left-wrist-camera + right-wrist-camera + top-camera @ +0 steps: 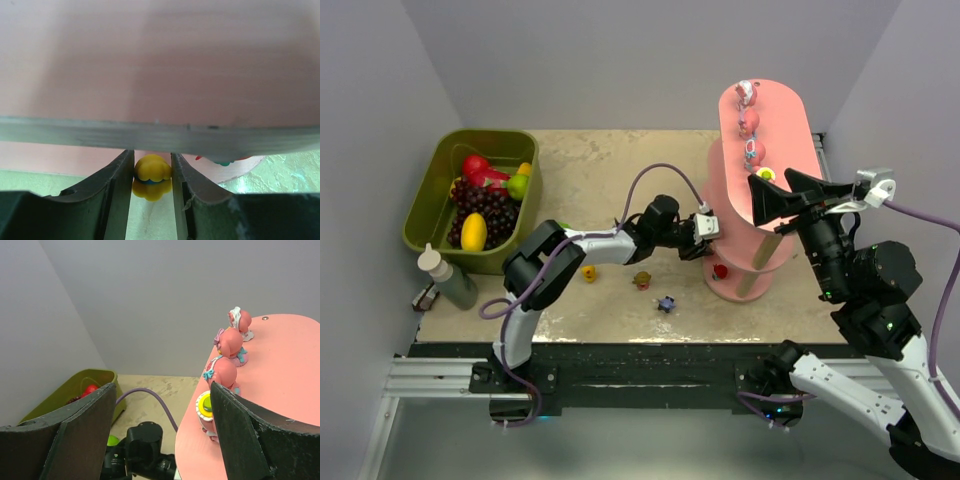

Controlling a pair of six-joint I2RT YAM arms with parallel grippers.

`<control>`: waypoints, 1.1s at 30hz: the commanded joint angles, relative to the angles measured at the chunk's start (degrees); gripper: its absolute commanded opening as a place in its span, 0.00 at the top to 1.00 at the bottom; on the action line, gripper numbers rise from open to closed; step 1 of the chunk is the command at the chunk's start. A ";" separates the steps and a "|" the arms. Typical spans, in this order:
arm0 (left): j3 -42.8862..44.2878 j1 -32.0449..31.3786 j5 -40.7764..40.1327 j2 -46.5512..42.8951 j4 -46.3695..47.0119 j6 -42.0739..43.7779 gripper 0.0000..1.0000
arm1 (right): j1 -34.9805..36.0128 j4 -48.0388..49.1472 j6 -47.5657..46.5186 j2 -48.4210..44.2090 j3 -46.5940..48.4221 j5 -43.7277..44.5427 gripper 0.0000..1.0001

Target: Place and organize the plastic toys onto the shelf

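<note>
A: Left gripper [151, 164]?
B: Pinched narrow on yellow toy [152, 172], poked in under a board edge of the shelf [790, 130]. Probably lining up to set it on a lower tier near red toy [720, 270]. Hard to tell which tier.
A: Right gripper [162, 390]?
B: Spread wide, holding nothing, hanging over top board's near end. Likely just out of the way, or ready to nudge the row.
A: Row?
B: Three pink toys [227, 342] plus a yellow-green one [205, 407], lined along top board's left edge. Grouped by colour, by the look.
A: Shelf location?
B: Right edge of table [600, 160], toward far right corner.
A: Loose ones?
B: Loose yellow toy [588, 272], orange-brown toy [642, 280], dark blue toy [666, 303], close to near edge, around the middle. Not yet shelved.
A: Anything else?
B: Green bin [430, 200] of fake fruit at far left corner. Not task stuff.
</note>
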 commanded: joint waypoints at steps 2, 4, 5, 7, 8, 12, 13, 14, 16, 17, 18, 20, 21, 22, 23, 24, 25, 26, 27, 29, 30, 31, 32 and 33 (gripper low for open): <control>2.49 0.18 1.62 1.25 2.35 -0.69 0.59 | 0.07 1.42 -0.83 -0.34 -0.21 1.91 0.21; 2.67 0.18 1.70 1.43 2.43 -0.69 0.57 | 0.07 1.50 -0.83 -0.34 -0.21 1.91 0.21; 2.67 0.18 1.79 1.43 2.44 -0.77 0.56 | -0.02 1.51 -0.83 -0.43 -0.21 1.99 0.21; 2.75 0.18 1.70 1.60 2.61 -0.78 0.54 | -0.02 1.42 -0.83 -0.52 -0.30 1.91 0.21; 2.75 0.18 1.70 1.60 2.70 -0.86 0.54 | -0.02 1.59 -0.92 -0.52 -0.30 1.99 0.21; 2.75 0.18 1.09 1.60 3.05 -1.04 0.51 | -0.02 1.59 -0.92 -0.34 -0.39 2.08 0.21; 2.75 0.18 1.00 1.52 3.14 -1.04 0.50 | -0.02 1.59 -0.83 -0.34 -0.39 2.17 0.21; 2.75 0.18 0.83 1.43 3.31 -1.13 0.49 | 0.07 1.68 -0.92 -0.34 -0.39 2.17 0.21; 2.58 0.09 0.47 1.25 3.84 -1.48 0.44 | 0.07 1.59 -1.01 -0.17 -0.39 2.17 0.21; 2.58 0.18 0.47 1.08 4.10 -1.83 0.43 | -0.02 1.59 -0.92 -0.16 -0.48 2.26 0.21; 2.23 0.09 0.12 0.90 4.89 -1.92 0.39 | 0.07 1.59 -0.92 0.01 -0.39 2.35 0.21; 1.61 0.18 -0.84 0.38 6.03 -2.88 0.36 | -0.02 1.59 -1.01 0.01 -0.39 2.35 0.21; 0.31 0.18 -3.28 0.03 8.30 -3.41 0.36 | 0.07 1.68 -1.09 0.01 -0.39 2.43 0.21; -0.93 0.09 -5.05 -1.11 10.33 -4.20 0.34 | -0.02 1.59 -1.10 0.01 -0.39 2.35 0.21; -2.50 0.18 -6.02 -1.90 12.43 -4.81 0.33 | -0.02 1.51 -1.01 0.01 -0.39 2.43 0.21; -5.57 0.18 -7.60 -2.61 16.54 -5.17 0.32 | -0.02 1.51 -1.09 -0.16 -0.48 2.61 0.21; -6.81 0.18 -8.31 -3.92 18.24 -5.60 0.28 | -0.02 1.59 -1.18 -0.25 -0.48 2.70 0.21; -7.87 0.09 -8.40 -4.37 19.65 -6.48 0.27 | -0.02 1.59 -1.18 -0.25 -0.57 2.79 0.21; -9.27 0.18 -9.54 -4.98 21.66 -6.84 0.27 | 0.07 1.59 -1.10 -0.34 -0.57 2.87 0.21; -10.16 0.18 -9.81 -5.34 22.91 -8.24 0.25 | -0.02 1.68 -1.27 -0.60 -0.57 2.96 0.21; -11.21 0.18 -9.81 -5.77 24.48 -8.77 0.23 | 0.07 1.68 -1.27 -0.60 -0.57 3.05 0.21; -11.92 0.18 -9.64 -5.95 25.71 -9.38 0.22 | -0.02 1.59 -1.36 -0.60 -0.57 3.14 0.21; -13.40 0.18 -9.46 -6.21 26.94 -10.43 0.21 | -0.02 1.68 -1.36 -0.69 -0.65 3.14 0.21; -13.94 0.18 -8.94 -6.48 28.96 -10.79 0.18 | -0.02 1.59 -1.36 -0.61 -0.65 3.23 0.20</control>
